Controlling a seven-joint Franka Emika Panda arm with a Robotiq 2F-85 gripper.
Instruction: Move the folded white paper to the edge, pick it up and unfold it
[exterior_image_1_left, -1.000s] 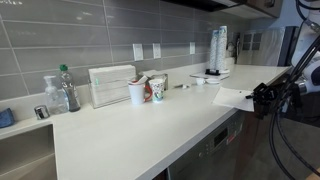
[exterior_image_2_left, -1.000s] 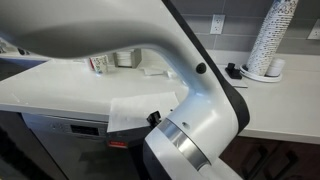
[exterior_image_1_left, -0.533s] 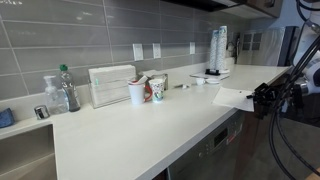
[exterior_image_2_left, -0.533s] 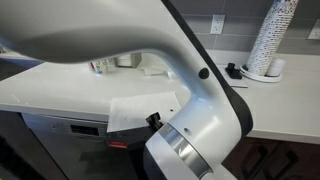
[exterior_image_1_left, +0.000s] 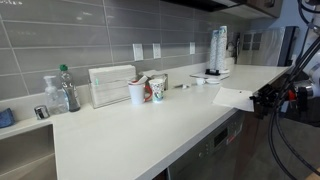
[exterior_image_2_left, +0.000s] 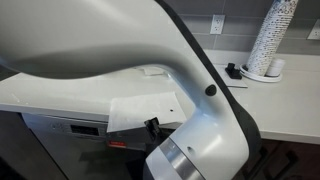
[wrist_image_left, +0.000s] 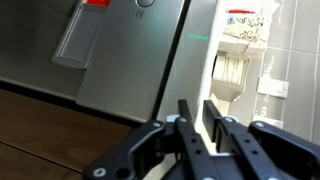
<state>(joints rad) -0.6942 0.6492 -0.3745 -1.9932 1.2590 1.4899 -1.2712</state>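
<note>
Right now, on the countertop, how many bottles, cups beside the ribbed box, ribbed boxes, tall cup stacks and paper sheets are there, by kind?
Bottles: 2
Cups beside the box: 2
White ribbed box: 1
Tall cup stack: 1
Folded white paper: 1
Total: 7

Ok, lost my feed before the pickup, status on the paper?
Gripper fingers apart, narrow gap, beside the folded white paper. Paper flat, overhanging the edge, not lifted. Nothing blocking it.
</note>
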